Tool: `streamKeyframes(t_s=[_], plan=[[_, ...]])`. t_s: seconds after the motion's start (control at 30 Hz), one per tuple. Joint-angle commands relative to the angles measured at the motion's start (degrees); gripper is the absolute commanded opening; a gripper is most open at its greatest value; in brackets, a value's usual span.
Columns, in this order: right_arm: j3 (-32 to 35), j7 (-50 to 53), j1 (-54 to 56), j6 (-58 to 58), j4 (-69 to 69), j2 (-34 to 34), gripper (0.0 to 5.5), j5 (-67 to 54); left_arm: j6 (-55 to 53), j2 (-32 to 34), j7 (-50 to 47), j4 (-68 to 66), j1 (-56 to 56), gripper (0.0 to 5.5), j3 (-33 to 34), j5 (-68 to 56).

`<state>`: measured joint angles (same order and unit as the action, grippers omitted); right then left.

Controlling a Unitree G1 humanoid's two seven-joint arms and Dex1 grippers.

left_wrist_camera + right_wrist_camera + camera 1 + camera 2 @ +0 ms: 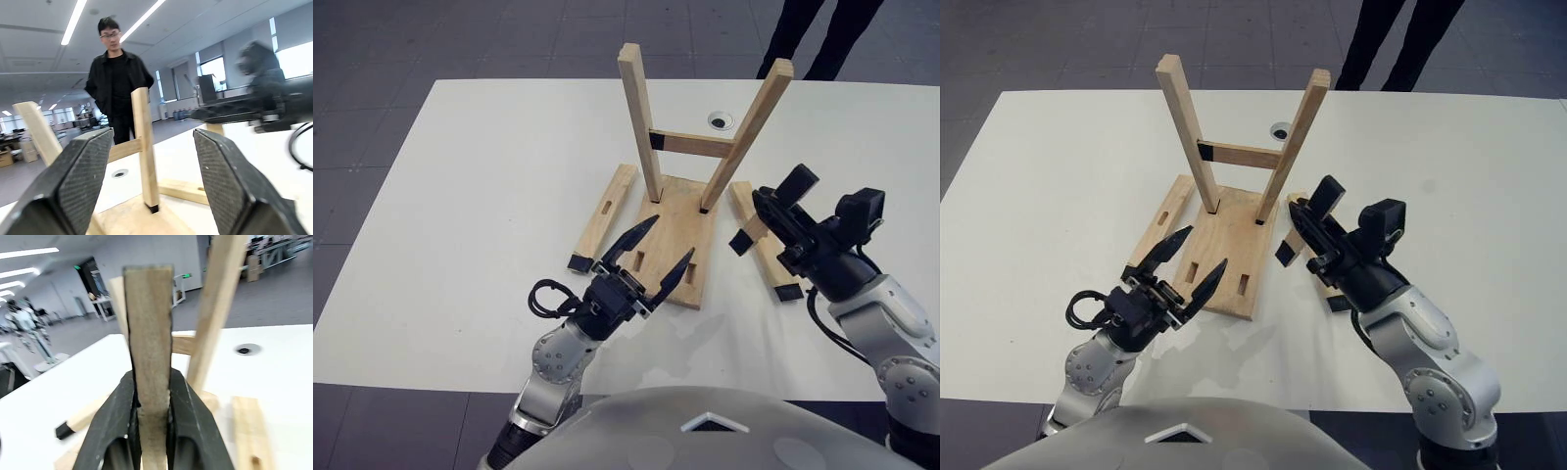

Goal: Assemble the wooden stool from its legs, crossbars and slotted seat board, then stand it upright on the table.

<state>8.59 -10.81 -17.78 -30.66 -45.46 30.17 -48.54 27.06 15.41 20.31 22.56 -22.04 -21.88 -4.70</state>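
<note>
Stool crossbar (148, 323), a short one with a black end, is pinched between the jaws of the right gripper (151, 387), well above the counter (480, 196); the left gripper (671, 240) hangs with its jaws spread wide over the near end of the seat board (677, 201). This board lies flat on the counter; two upright legs (639, 117) stand in it, joined by a fixed crossbar (690, 144); one loose leg (605, 215) lies beside the board's left edge, another leg (740, 196) beside its right edge.
</note>
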Motion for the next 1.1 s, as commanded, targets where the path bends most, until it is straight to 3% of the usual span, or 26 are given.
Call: streamKeyframes(t_s=[0.03, 0.5, 1.1], plan=[[3.19, -1.64, 0.99, 1.62, 2.99, 2.33, 0.4, 6.04, -1.45, -0.24, -1.83, -2.11, 0.76, 3.01, 1.18, 5.78], [-1.75, -4.55, 12.74, 3.44, 20.17, -3.5, 0.4, 17.73, -2.4, -0.93, -8.26, -5.35, -0.81, 3.01, 3.62, 18.0], [-3.07, -2.51, 16.8, 2.4, 26.31, -11.36, 0.4, 20.79, -2.5, -1.79, -9.1, -5.17, -1.17, 3.01, 3.62, 19.05]])
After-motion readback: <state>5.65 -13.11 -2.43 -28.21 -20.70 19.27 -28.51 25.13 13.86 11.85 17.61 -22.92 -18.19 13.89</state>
